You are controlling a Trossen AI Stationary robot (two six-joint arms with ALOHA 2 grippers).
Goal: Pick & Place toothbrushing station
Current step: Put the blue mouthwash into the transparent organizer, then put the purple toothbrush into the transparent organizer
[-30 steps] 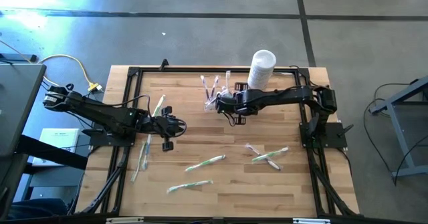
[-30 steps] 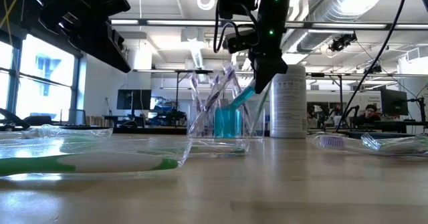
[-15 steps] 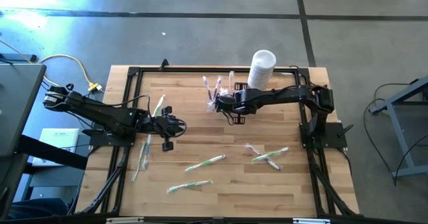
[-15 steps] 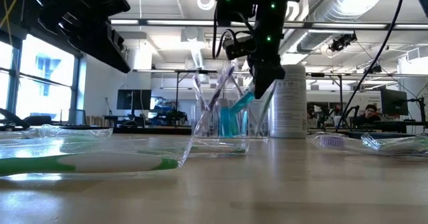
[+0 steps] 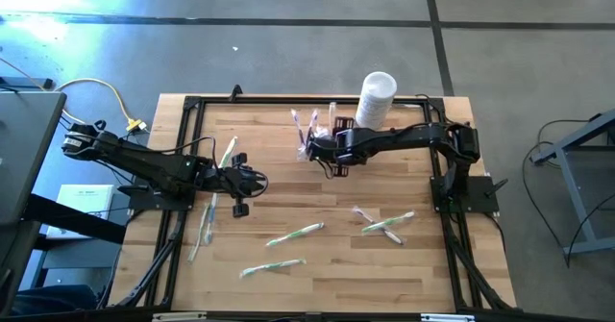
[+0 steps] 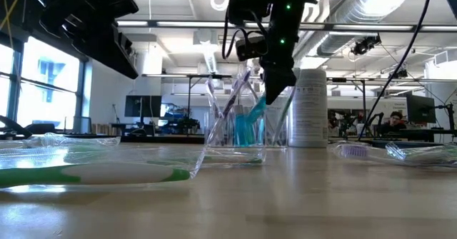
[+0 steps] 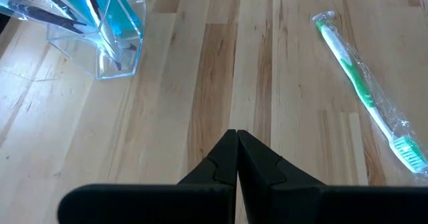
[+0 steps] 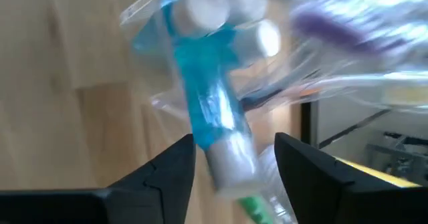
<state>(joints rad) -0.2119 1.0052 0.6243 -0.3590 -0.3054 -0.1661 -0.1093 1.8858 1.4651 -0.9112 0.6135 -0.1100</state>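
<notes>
The toothbrushing station (image 5: 309, 135) is a clear holder standing upright on its base at the far middle of the table. It holds purple-ended brushes and a blue-and-white tube (image 6: 247, 123). My right gripper (image 5: 321, 150) hovers just over it, slanting down. Its open fingers (image 8: 175, 170) stand on either side of the tube's upper end (image 8: 217, 137), and a gap shows on each side. My left gripper (image 5: 258, 180) waits shut above bare wood at the table's left. The holder (image 7: 100, 30) lies ahead of it in the left wrist view.
A white cylindrical container (image 5: 377, 96) stands just right of the holder at the far edge. Several wrapped toothbrushes lie on the wood: near the left arm (image 5: 226, 154), at the near middle (image 5: 293, 234) and at the right (image 5: 384, 224). A black frame rims the table (image 5: 288, 197).
My right gripper has opened above the holder without shifting place. The blue-and-white tube, which leaned with its top up at the fingers, now stands steeper and lower inside the holder.
</notes>
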